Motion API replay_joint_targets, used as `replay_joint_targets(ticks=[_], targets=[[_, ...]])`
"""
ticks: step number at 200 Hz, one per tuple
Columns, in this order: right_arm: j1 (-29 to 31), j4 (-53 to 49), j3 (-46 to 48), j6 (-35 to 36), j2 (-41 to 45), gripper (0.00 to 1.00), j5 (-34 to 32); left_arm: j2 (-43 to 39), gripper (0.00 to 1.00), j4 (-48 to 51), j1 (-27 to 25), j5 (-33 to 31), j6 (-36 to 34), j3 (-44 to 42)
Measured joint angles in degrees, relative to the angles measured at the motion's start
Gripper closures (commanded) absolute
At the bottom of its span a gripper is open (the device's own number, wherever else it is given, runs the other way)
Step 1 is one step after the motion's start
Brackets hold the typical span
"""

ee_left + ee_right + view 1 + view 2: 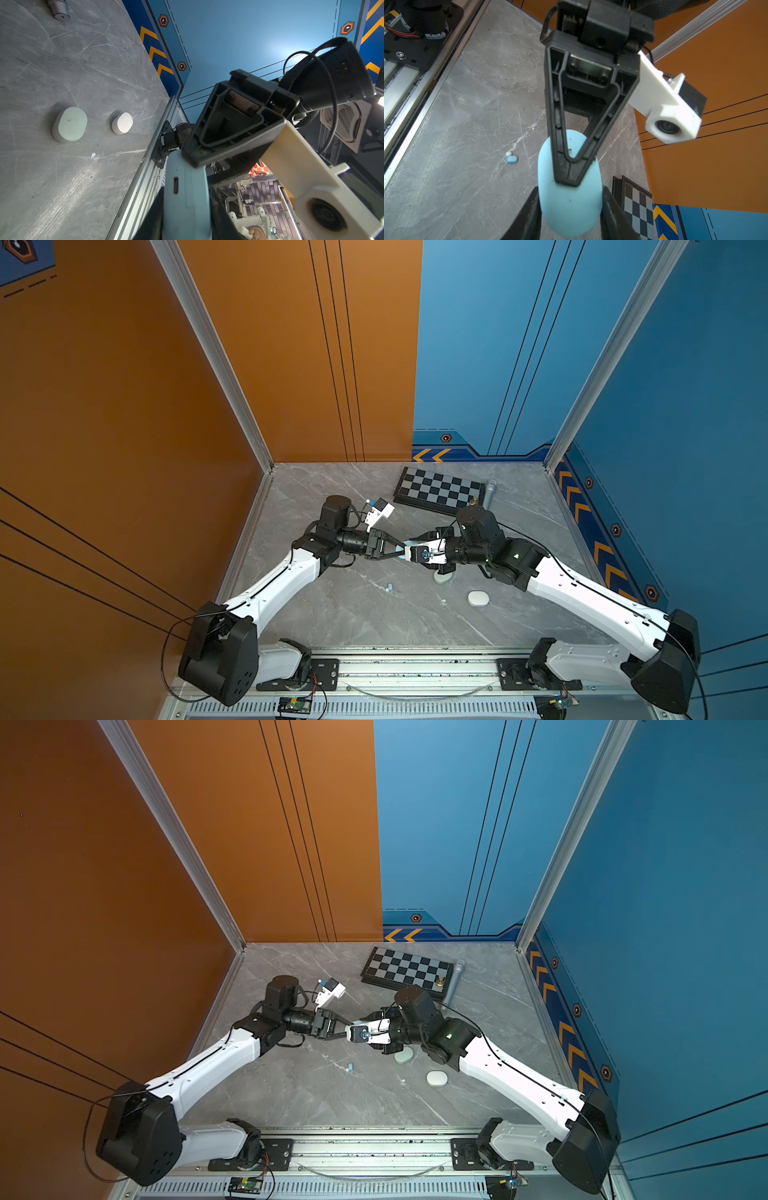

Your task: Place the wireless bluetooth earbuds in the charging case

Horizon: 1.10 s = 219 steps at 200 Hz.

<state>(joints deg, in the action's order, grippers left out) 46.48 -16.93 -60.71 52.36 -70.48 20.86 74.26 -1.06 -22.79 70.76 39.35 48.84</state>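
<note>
Light blue charging case (570, 207), apparently closed, is seen closest in the right wrist view, flanked by the right gripper (571, 190); a firm grip cannot be confirmed. In the left wrist view it is clamped by the left gripper (185, 191). In both top views one earbud (390, 587) (350, 1067) is shown loose mid-tabletop (353, 614); insertion is judged not yet begun.

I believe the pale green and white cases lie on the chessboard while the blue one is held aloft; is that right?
Not quite: both top views show the pale green case and white case on the table, off the chessboard.
</note>
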Motion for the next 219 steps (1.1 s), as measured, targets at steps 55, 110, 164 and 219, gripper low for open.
replay_joint_targets(ticks=[55,110,164,219], targets=[[0.8,-0.5,0.0,0.3,0.0,0.8,-0.2,0.2,0.46,9.6,0.0,-1.6,-8.3,3.2],[-0.6,-0.7,0.0,-4.1,0.1,0.82,1.1,-3.6,0.35,12.2,0.7,-9.2,-20.4,2.8],[-8.0,-3.4,-2.2,-18.6,1.6,0.86,10.4,-17.2,0.33,0.5,-0.8,-24.2,-35.9,-8.3],[-10.8,-8.5,-8.7,-28.9,0.3,0.88,20.3,-17.1,0.33,-0.8,-5.4,-29.2,-50.4,-6.9]])
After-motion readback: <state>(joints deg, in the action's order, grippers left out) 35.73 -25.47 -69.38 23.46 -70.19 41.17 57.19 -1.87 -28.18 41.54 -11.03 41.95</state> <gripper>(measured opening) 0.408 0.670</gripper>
